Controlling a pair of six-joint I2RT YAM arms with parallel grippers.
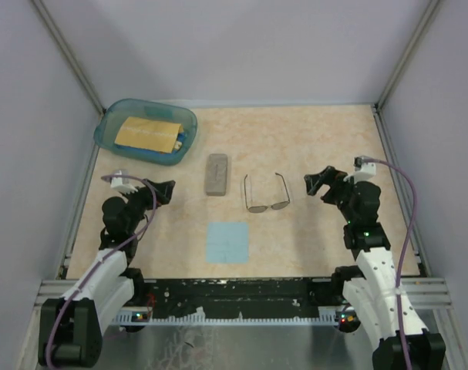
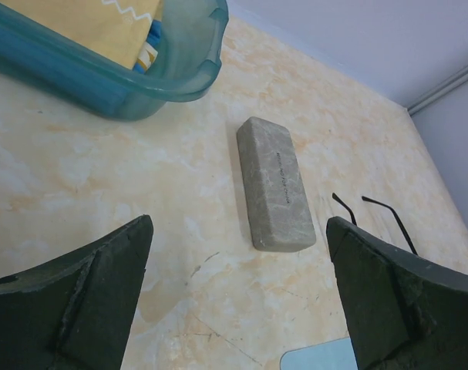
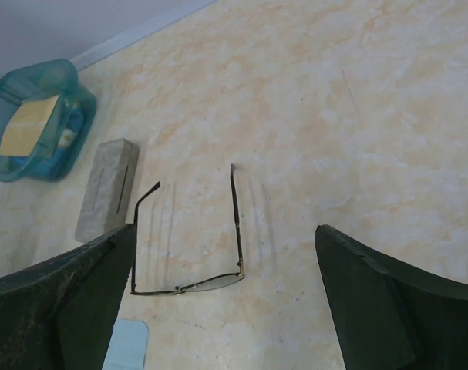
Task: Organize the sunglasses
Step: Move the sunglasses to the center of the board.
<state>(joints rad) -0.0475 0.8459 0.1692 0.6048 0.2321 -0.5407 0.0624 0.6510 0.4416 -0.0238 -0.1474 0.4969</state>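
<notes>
The sunglasses (image 1: 265,194) lie on the table's middle with temple arms unfolded, pointing away from me; they also show in the right wrist view (image 3: 189,254), and their arm tips show in the left wrist view (image 2: 388,216). The grey case (image 1: 217,174) lies shut to their left, also in the left wrist view (image 2: 274,183). The light blue cloth (image 1: 227,241) lies flat in front. My left gripper (image 1: 164,190) is open and empty, left of the case. My right gripper (image 1: 320,184) is open and empty, right of the sunglasses.
A teal bin (image 1: 146,130) holding a yellow packet (image 1: 147,134) stands at the back left, also in the left wrist view (image 2: 141,81). Grey walls enclose the table on three sides.
</notes>
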